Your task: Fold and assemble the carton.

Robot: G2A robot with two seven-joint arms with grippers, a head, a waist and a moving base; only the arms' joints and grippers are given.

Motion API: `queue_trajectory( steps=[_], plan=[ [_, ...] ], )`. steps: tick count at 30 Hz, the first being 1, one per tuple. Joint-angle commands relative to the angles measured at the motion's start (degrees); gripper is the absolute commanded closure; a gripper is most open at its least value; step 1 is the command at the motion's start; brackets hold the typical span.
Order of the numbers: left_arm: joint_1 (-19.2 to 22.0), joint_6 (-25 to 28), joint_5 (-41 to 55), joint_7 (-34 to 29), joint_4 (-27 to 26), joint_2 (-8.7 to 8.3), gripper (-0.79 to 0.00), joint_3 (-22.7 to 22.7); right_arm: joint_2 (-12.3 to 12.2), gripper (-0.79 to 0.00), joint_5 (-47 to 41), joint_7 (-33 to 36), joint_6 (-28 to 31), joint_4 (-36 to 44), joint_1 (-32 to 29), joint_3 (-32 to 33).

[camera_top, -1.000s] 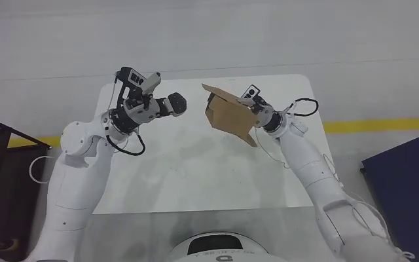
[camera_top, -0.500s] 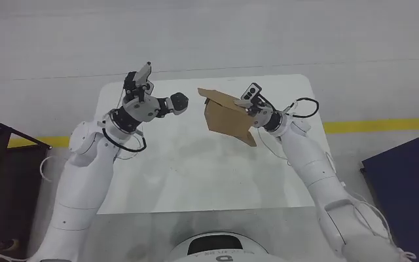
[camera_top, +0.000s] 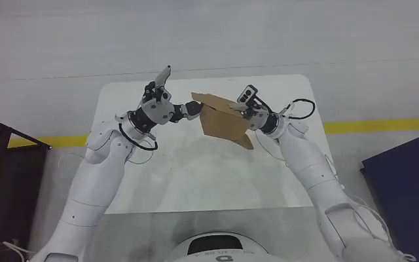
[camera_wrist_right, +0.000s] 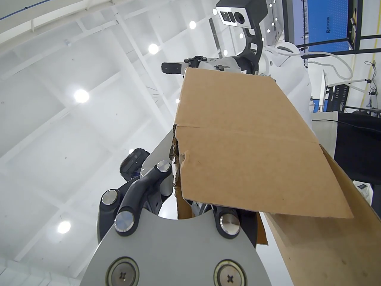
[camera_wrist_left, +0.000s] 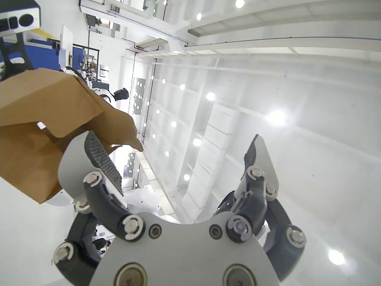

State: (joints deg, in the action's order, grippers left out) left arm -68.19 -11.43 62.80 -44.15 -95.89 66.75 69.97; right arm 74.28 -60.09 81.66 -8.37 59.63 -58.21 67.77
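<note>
Above the middle of the white table [camera_top: 196, 177], the carton [camera_top: 222, 121] hung tilted and half-open, clamped at one edge between the jaws of the right gripper [camera_top: 249, 116]. Over the last second the left gripper [camera_wrist_left: 172, 141] had swung in from well apart to the carton's opposite flap, jaws spread, one finger just beside the cardboard. That likely set up the next fold, the flap not yet pinched.
</note>
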Motion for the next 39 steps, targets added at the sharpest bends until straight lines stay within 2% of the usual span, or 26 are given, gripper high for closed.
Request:
queue_trajectory(
  steps=[1,19,20,21,24,25,34,35,39],
  plan=[
    [0.21,-0.20,-0.22,0.06,0.38,0.12,-0.785,-0.66,-0.04,0.000,0.02,-0.10,-0.01,0.13,-0.19,0.07],
    [1.61,-2.13,-0.21,0.80,2.12,1.05,-0.785,-3.57,-0.72,0.000,0.25,0.39,-0.76,3.55,-2.79,0.95],
    [1.63,-2.20,-0.45,0.80,2.09,1.07,-0.767,-3.62,-0.75,0.000,0.25,0.44,-0.78,3.69,-2.94,1.01],
    [1.63,-2.27,-0.70,0.75,2.01,1.08,-0.727,-3.66,-0.79,0.000,0.17,0.50,-0.81,3.80,-3.08,1.09],
    [1.45,-2.68,-1.71,0.64,1.72,1.03,-0.416,-3.61,-0.92,0.000,0.02,0.63,-0.78,4.09,-3.49,1.37],
    [1.32,-2.83,-2.05,0.60,1.63,1.00,-0.369,-3.52,-0.97,0.000,-0.03,0.66,-0.73,4.16,-3.61,1.50],
    [0.67,-5.41,-5.64,-0.09,-0.22,0.53,-0.022,-2.51,-1.27,0.000,0.05,0.57,-0.96,4.87,-4.27,1.92],
    [0.64,-5.79,-5.90,-0.05,-0.43,0.48,0.000,-2.41,-1.30,0.000,0.04,0.57,-0.99,4.91,-4.30,1.95],
    [0.30,-7.37,-6.88,-0.04,-1.26,0.24,0.000,-1.81,-1.40,0.000,0.01,0.58,-1.12,4.86,-4.35,2.08]
  ],
)
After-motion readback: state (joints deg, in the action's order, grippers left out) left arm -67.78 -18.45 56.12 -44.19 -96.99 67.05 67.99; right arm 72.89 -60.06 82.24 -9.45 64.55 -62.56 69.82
